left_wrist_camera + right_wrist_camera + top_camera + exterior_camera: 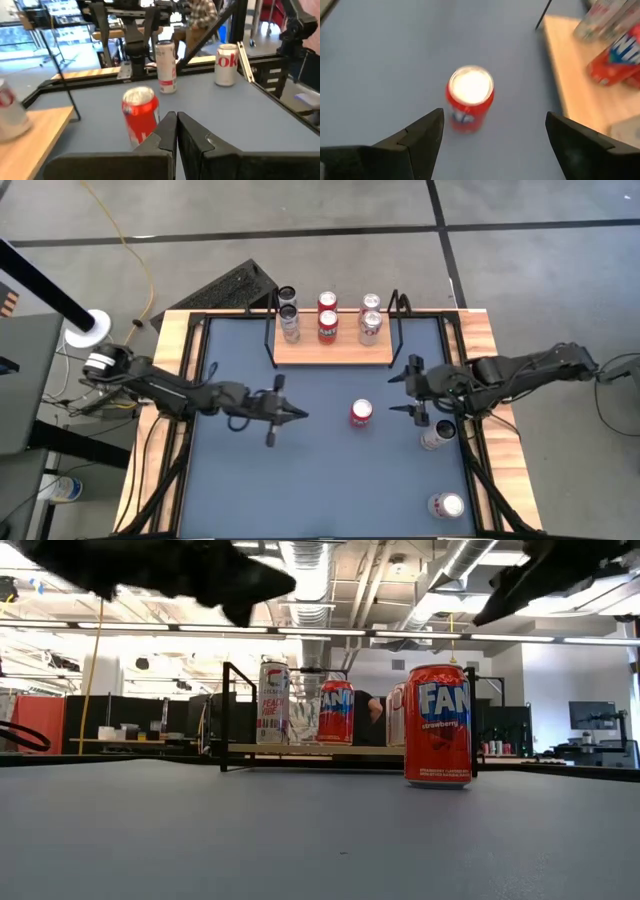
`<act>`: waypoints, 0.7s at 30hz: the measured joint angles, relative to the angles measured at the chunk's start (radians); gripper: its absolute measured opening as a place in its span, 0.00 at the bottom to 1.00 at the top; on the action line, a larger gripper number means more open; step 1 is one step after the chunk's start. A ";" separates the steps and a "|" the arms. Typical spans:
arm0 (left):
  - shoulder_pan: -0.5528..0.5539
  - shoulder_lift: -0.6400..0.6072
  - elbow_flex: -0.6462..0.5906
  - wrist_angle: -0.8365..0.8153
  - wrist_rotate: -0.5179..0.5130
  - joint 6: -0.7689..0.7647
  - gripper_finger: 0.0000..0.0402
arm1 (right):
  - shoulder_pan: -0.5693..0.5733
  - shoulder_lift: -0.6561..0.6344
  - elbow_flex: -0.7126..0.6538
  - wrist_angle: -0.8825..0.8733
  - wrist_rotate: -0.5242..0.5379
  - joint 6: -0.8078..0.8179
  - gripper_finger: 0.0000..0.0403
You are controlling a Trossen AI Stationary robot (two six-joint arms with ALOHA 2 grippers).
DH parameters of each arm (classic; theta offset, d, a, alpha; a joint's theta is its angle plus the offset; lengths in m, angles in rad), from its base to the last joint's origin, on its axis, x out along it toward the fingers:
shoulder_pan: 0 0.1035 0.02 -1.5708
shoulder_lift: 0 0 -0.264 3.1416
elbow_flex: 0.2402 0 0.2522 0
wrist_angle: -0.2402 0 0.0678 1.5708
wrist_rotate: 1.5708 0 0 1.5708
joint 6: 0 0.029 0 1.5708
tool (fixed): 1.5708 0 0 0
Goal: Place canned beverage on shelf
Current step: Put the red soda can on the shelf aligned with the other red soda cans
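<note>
Dark blue-grey tabletop [320,480] with a light-wood rim, workshop clutter behind. The small light-wood shelf on a black wire frame [332,352] sits at the far edge, already carrying two rows of three cans, so it looks like restocking. The red strawberry soda can [361,413] stands upright on the table just in front of the shelf, not held. The right gripper [414,391] hangs beside that can, fingers spread wide and empty, probably lining up a grab. The left gripper [300,415] is moving on the can's other side, shut on nothing.
</note>
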 joint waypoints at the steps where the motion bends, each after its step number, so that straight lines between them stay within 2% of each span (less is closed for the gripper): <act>1: -0.011 -0.015 -0.049 0.051 -0.020 -0.001 0.00 | 0.000 -0.014 -0.033 0.059 0.011 -0.008 0.83; 6: -0.078 -0.058 -0.237 0.275 -0.145 -0.019 0.00 | 0.016 -0.050 -0.197 0.420 0.034 -0.052 0.83; 10: -0.111 -0.050 -0.313 0.368 -0.164 0.034 0.00 | 0.020 -0.054 -0.306 0.588 0.070 -0.050 0.83; 14: -0.114 -0.051 -0.323 0.373 -0.171 0.085 0.00 | 0.020 -0.052 -0.438 0.798 0.072 -0.039 0.83; 18: -0.114 -0.051 -0.302 0.375 -0.224 0.092 0.00 | 0.020 -0.049 -0.570 1.043 0.075 -0.053 0.83; 21: -0.110 -0.051 -0.283 0.372 -0.247 0.158 0.00 | 0.013 -0.049 -0.639 1.155 0.082 -0.049 0.83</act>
